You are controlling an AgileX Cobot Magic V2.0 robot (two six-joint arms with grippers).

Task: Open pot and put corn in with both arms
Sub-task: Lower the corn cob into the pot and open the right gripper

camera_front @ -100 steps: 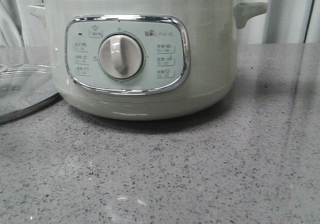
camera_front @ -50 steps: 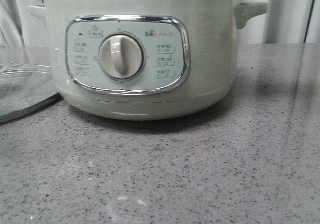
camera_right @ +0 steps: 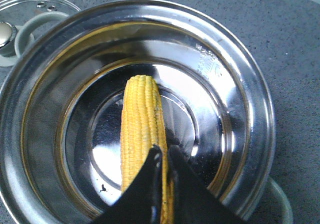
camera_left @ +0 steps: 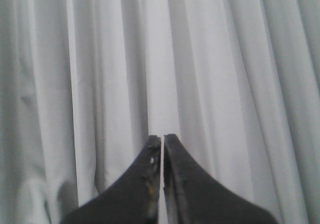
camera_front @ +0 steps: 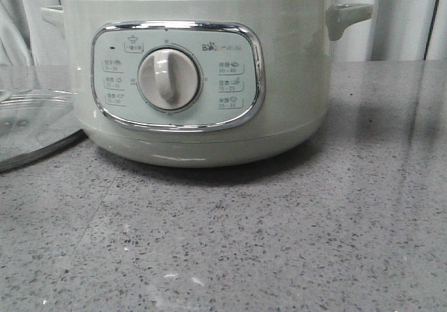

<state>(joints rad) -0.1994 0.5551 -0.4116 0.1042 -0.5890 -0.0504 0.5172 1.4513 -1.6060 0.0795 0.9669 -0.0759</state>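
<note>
Three views, three different stories: from the front the pot [camera_front: 195, 82] sits on the grey bench [camera_front: 279, 242] with its dial and chrome panel facing us, the glass lid [camera_front: 31, 127] lying flat just beside it on the left, and no arm in sight. Only the right wrist view looks down into the steel bowl, and there is the corn [camera_right: 141, 129], lying on the pot's shiny bottom. Above it hangs the right gripper [camera_right: 164, 156], pointing down into the pot, fingers drawn together with a bare slit between them, holding nothing. Over on the left wrist view the left gripper [camera_left: 162, 141] points at the pale curtain [camera_left: 225, 83], fingers likewise pressed nearly together and empty.
</note>
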